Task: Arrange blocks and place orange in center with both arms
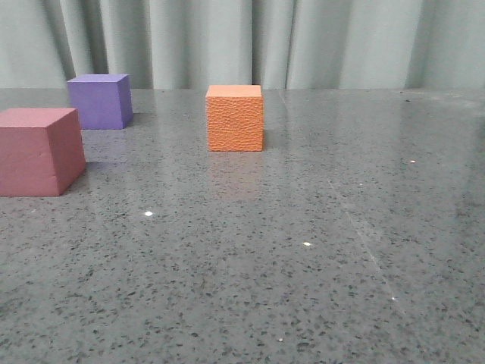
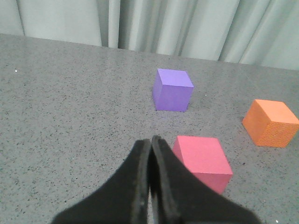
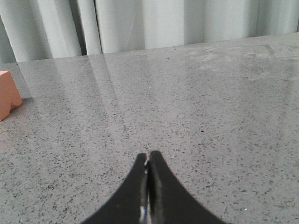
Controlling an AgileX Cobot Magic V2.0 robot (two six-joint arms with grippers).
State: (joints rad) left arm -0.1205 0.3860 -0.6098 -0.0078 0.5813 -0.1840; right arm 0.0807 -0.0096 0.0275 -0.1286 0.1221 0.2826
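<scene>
Three foam cubes stand on the grey speckled stone worktop (image 1: 303,288), one of each colour. In the front view, the orange foam cube with a pebbled surface (image 1: 235,118) sits slightly left of frame centre in the upper half. The purple foam cube (image 1: 99,101) sits at upper left, near the pale pleated curtain (image 1: 318,38) that closes off the far edge. The pinkish-red foam cube (image 1: 39,151) sits at the left edge, lower in the frame than the purple one and partly cut off by the frame border. All three cubes are apart from each other; none touch.

Two tools are visible, one per wrist view. The left tool (image 2: 150,144) has its black fingers pressed together, clenched on nothing, at bottom centre of its frame; the pinkish-red cube lies just beside its tip. The right tool (image 3: 148,158) is likewise clenched and empty, above bare worktop, with only an edge of the orange cube at the left border of its frame
</scene>
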